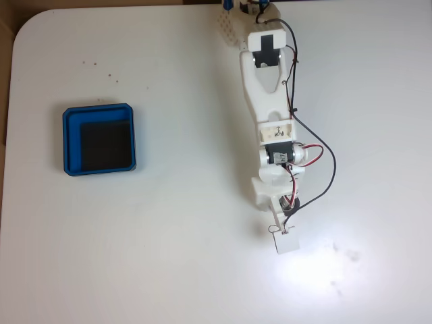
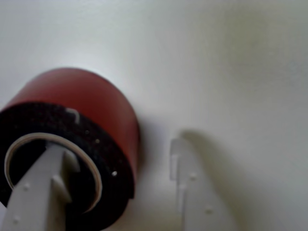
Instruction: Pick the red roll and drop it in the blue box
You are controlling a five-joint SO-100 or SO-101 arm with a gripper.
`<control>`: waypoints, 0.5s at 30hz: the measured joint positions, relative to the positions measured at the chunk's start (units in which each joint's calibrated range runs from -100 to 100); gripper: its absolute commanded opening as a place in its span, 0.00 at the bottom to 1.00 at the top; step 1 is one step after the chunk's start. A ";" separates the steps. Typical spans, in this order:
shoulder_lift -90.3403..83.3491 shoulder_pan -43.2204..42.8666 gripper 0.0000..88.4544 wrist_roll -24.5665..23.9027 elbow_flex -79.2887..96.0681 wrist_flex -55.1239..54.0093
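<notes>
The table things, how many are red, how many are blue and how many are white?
Red: 1, the red roll, with one gripper finger down its hollow middle.
Blue: 1, the blue box.
White: 2, the arm and the table.
Total: 4.

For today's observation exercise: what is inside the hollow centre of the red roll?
In the wrist view, one white finger of the tool reaches into the red roll; the other stands outside. The table beneath the finger is covered.
</notes>
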 measured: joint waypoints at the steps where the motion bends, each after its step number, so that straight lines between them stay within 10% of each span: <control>1: 0.00 0.00 0.19 0.00 0.00 0.00; 15: 0.00 0.00 0.19 -0.33 0.00 0.00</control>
